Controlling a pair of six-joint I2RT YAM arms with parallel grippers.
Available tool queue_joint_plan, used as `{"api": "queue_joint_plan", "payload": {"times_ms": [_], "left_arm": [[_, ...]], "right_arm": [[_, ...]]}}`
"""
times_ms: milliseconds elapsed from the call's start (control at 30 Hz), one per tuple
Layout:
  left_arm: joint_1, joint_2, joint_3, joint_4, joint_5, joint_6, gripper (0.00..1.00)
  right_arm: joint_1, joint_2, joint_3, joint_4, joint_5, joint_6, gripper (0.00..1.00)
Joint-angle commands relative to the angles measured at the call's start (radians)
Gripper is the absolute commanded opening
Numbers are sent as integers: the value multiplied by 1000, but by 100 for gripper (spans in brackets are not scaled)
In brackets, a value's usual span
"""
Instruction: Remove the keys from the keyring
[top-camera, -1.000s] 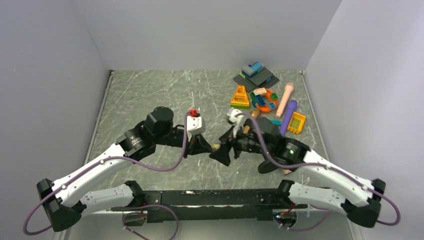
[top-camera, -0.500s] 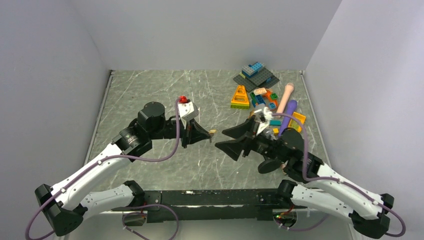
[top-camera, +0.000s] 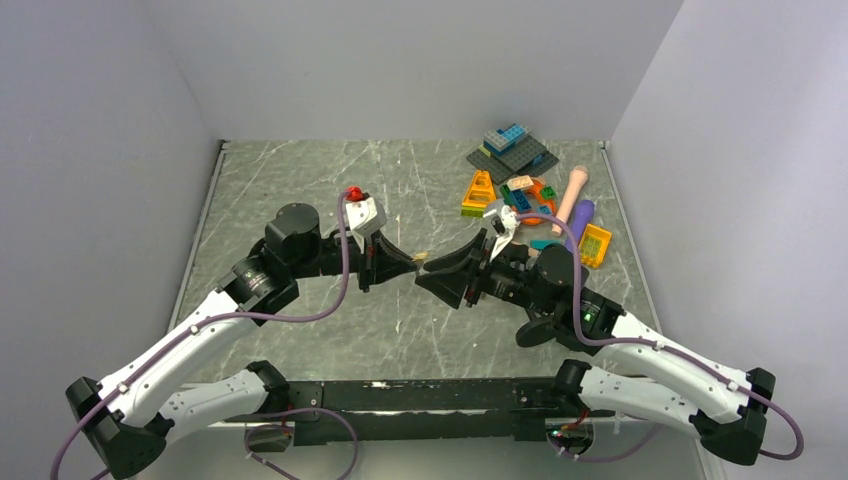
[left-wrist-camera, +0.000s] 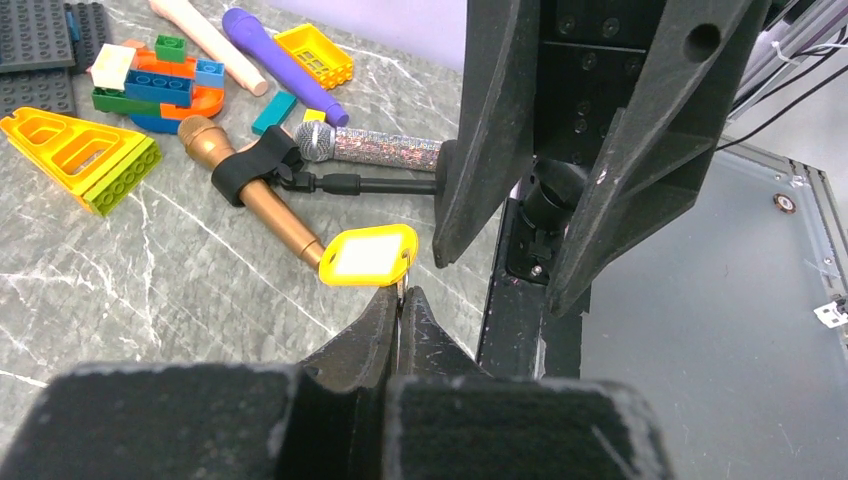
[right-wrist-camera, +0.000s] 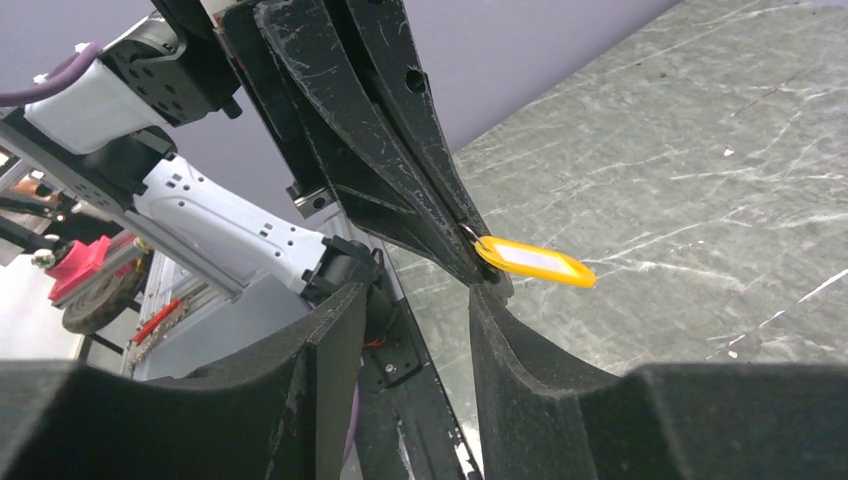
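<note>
**Left tool holds the keyring**

The left tool is shut tight on the thin keyring, up above the tabletop. A yellow tag hangs from the ring. The right tool is partly open and holds nothing. Its fingers are just beside the tag.

The top camera sits high above and behind the 2 arms. It looks down and forward from far enough back to take in the whole table.

The left wrist camera rides close behind the left gripper. It faces along its fingers toward the right gripper and the toys beyond.

The right wrist camera faces the opposite way, along its own fingers toward the left arm.

Both wrist views share, from opposite sides, the yellow tag on the keyring at the left fingertips.
</note>
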Motion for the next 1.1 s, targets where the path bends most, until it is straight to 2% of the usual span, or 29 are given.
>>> {"api": "queue_joint_plan", "payload": {"times_ms": [0,533,1067], "left_arm": [[6,-16,1,52,27,-16,0],[13,-37,-13,79,61,-22,0],[17,-26,-15,96,122,-30,0]], "right_arm": [[3,12,56,50,-17,-4,45],[1,5,97,-60,58,-72,51],[1,47,107,-24,7,-82,43]]}}
